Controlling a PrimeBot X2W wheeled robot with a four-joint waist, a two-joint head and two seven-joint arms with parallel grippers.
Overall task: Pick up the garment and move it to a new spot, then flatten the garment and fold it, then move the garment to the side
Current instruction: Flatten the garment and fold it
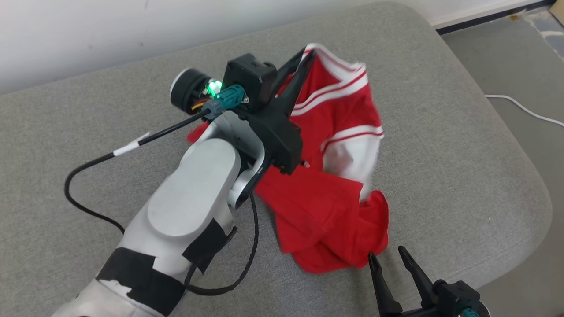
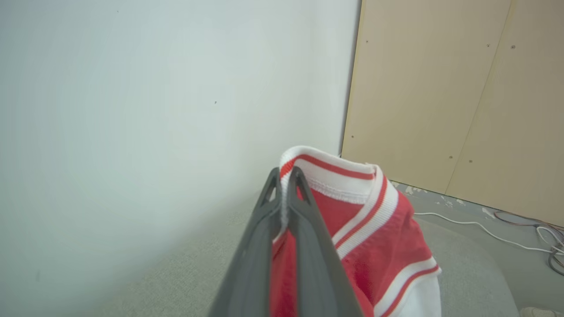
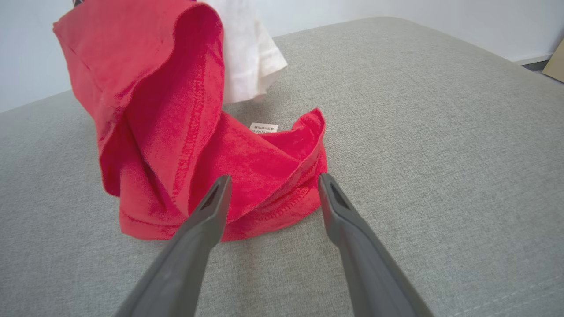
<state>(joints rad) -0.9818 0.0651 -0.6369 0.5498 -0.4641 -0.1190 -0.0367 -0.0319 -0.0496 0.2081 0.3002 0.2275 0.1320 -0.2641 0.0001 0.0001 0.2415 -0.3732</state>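
The garment [image 1: 335, 176] is a red shirt with white striped trim and white sleeves. It hangs lifted over the grey cushion, its lower hem still resting on the fabric. My left gripper [image 1: 308, 55] is shut on the garment's white-and-red collar band [image 2: 328, 169], holding it up. In the right wrist view the red hem [image 3: 264, 193] lies crumpled just beyond my right gripper [image 3: 273, 180], which stands open with nothing between its fingers. In the head view the right gripper [image 1: 387, 255] sits near the cushion's front edge, just below the hem.
The grey cushion [image 1: 440, 154] has rounded edges and drops off to the floor at the right. A white cable [image 1: 524, 108] lies on the floor there. A pale wall [image 2: 154, 110] and a tan panel [image 2: 440, 97] stand behind. My left arm's black cable [image 1: 88, 207] loops over the cushion.
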